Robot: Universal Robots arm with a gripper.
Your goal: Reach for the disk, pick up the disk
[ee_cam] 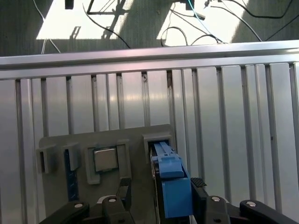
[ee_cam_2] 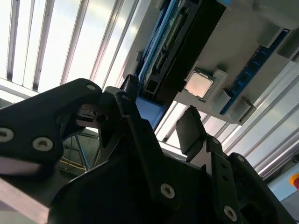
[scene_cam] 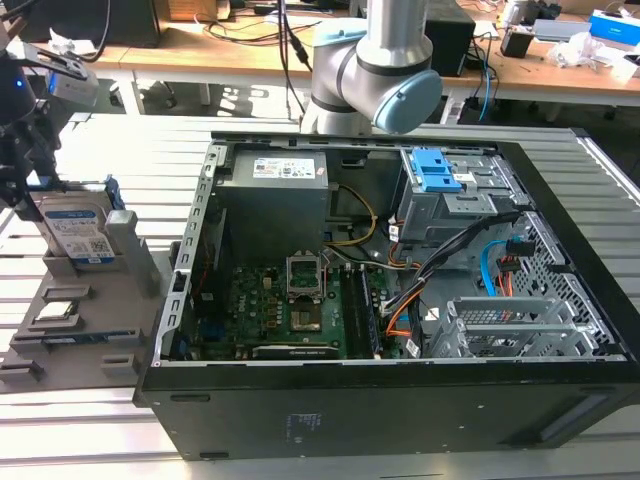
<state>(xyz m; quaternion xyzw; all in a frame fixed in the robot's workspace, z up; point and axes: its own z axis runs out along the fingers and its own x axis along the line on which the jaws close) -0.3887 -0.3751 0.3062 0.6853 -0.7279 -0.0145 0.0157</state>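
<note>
The disk (scene_cam: 80, 235) stands on edge in a slot of the grey holder (scene_cam: 120, 290), at the exterior view's left, beside the open computer case. Its white-and-blue label faces the camera. My gripper (scene_cam: 22, 165) hangs just above and to the left of it. In the first wrist view the disk's blue rail (ee_cam: 170, 182) lies between my two black fingertips (ee_cam: 124, 190), and the gripper (ee_cam: 161, 189) is open, astride the disk's top edge. In the second wrist view the disk (ee_cam_2: 180, 44) looks dark beyond the open gripper (ee_cam_2: 156, 109).
The holder also carries a small square processor chip (ee_cam: 105, 159) and a blue memory stick (ee_cam: 72, 175) in neighbouring slots. The open black computer case (scene_cam: 400, 300) stands to the exterior view's right on the slatted metal table (scene_cam: 100, 440). The arm's base (scene_cam: 370, 70) rises behind the case.
</note>
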